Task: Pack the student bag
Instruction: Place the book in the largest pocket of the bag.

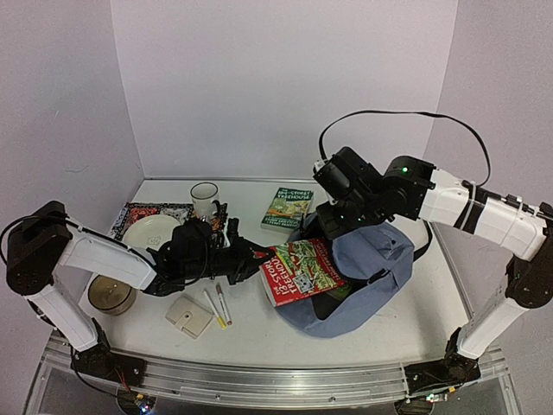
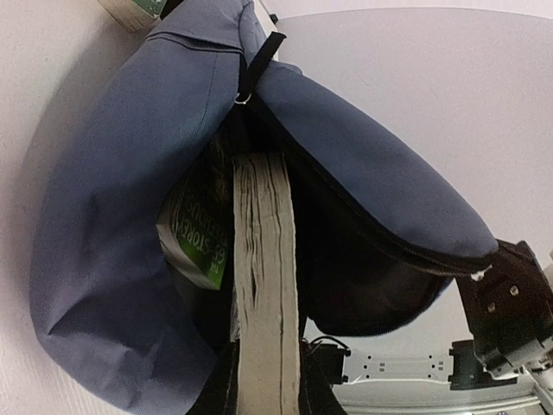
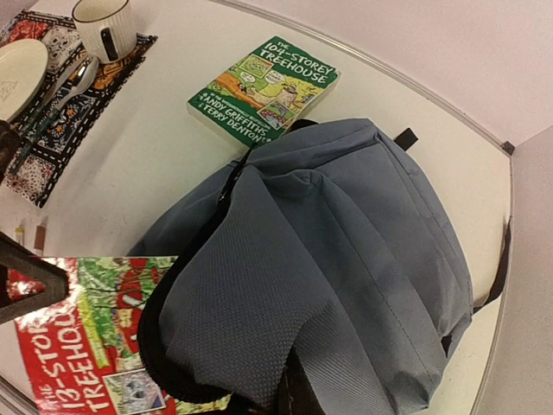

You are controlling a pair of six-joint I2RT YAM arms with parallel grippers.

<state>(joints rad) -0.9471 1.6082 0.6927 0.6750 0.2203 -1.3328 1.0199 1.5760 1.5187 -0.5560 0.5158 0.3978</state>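
Observation:
The student bag (image 1: 371,268) lies at centre-right, its mouth facing left. My right gripper (image 1: 333,226) is shut on the bag's upper flap (image 3: 259,328) and holds it lifted, its fingers (image 3: 298,399) mostly buried in fabric. My left gripper (image 1: 253,256) is shut on a red "13-Storey Treehouse" book (image 1: 298,270), whose far end sits in the bag's mouth. In the left wrist view, the book's page edge (image 2: 266,285) stands between my fingers (image 2: 216,385). A green-covered book (image 2: 200,246) shows inside the bag (image 2: 104,225).
A green "104-Storey Treehouse" book (image 1: 287,207) lies behind the bag. At the left are a mug (image 1: 205,199), a plate (image 1: 151,230) on a patterned placemat (image 1: 130,212), a round tin (image 1: 111,294), a white wallet (image 1: 188,316) and pens (image 1: 217,305).

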